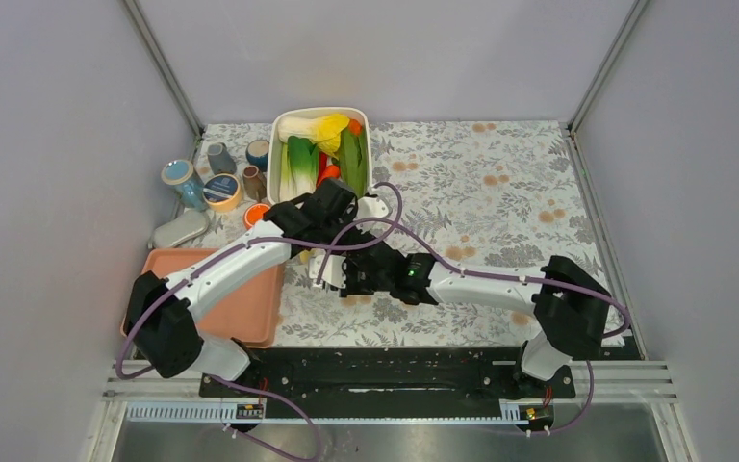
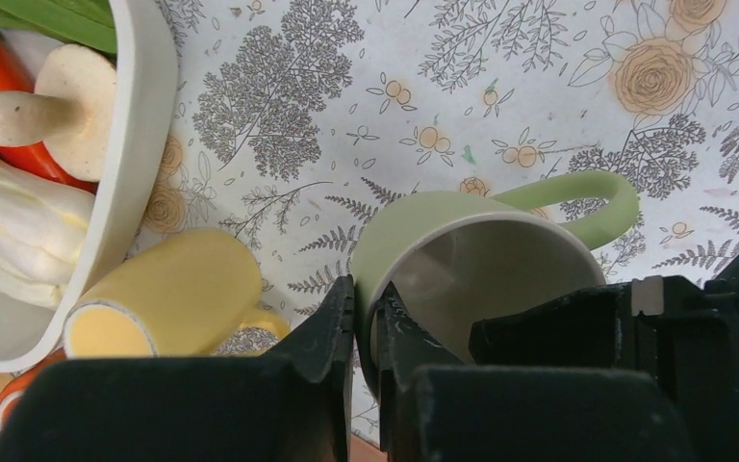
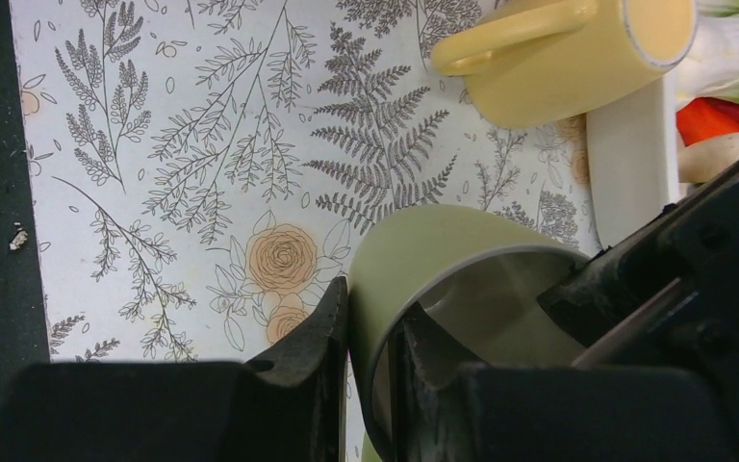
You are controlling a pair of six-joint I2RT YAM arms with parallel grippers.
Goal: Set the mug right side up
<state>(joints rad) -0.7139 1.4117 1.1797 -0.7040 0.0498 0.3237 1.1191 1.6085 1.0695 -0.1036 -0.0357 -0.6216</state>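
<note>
The pale green mug is held by both grippers, its open mouth facing the wrist cameras and its handle pointing right. My left gripper is shut on the mug's rim, one finger outside the wall and one inside. My right gripper is shut on another part of the same rim of the mug. In the top view both grippers meet near the table's middle and hide the mug.
A yellow mug stands upside down right beside the green one, against the white vegetable bin. A pink tray sits front left. Several small cups and a tape roll stand at the back left.
</note>
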